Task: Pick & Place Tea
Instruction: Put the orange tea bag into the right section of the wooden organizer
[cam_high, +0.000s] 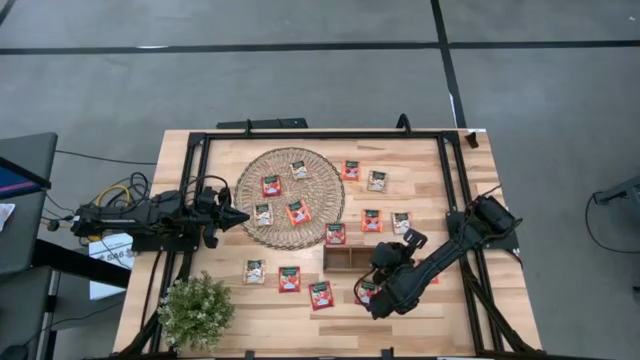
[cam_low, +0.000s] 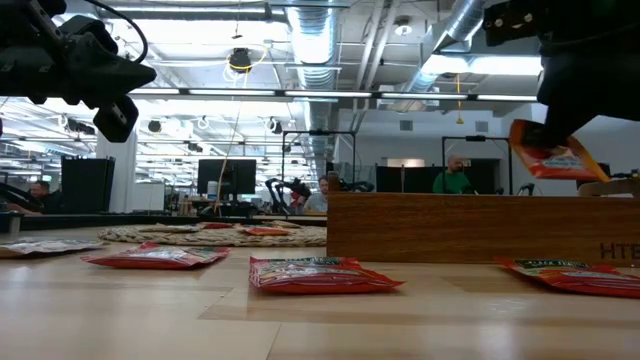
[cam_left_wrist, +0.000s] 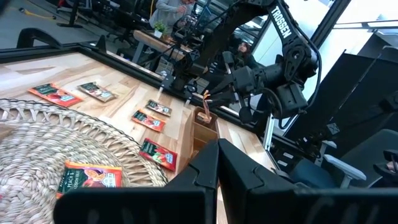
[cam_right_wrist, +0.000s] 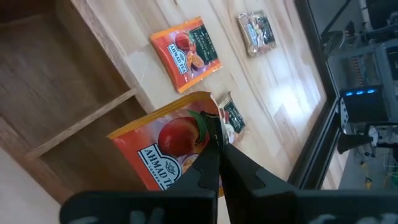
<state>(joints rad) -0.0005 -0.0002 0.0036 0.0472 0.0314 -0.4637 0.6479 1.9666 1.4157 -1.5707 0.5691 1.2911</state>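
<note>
The right gripper (cam_right_wrist: 214, 155) is clamped on an orange tea sachet (cam_right_wrist: 168, 146), the wooden tray (cam_right_wrist: 56, 93) just beyond it. Best to centre over one compartment before letting go. The left gripper (cam_high: 238, 216) waits closed and empty.

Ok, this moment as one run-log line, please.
right claw: shut on orange tea sachet, above wooden tray | left claw: shut, empty, over wicker mat edge | other sachets on table

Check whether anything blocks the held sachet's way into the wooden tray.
Nothing visible does. The right gripper is shut on an orange tea sachet, hanging just above the wooden tray. The compartments seen below it look empty. The left gripper waits by the woven mat.
</note>
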